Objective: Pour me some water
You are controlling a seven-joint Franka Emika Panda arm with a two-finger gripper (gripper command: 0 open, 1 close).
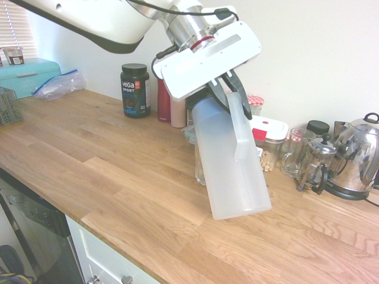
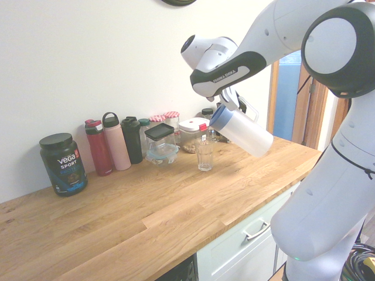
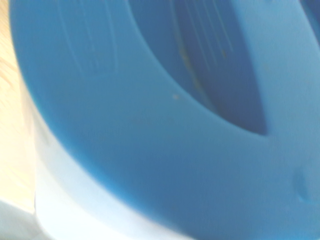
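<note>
The gripper (image 1: 230, 83) pinches the handle of the tilted jug (image 1: 232, 163) above the glass (image 2: 204, 156); if the spout sits off-centre, water could splash onto the counter (image 2: 176, 211).

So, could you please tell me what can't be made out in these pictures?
- Water level: neither exterior view shows a line through the frosted white plastic jug.
- Clear drinking glass: half hidden behind the jug in the first exterior view; contents too faint in the second.
- Wrist view: mostly the jug's blurred blue lid; spout not discernible.
- Tool: its hold on the jug's handle is partly covered by the white mount.
</note>
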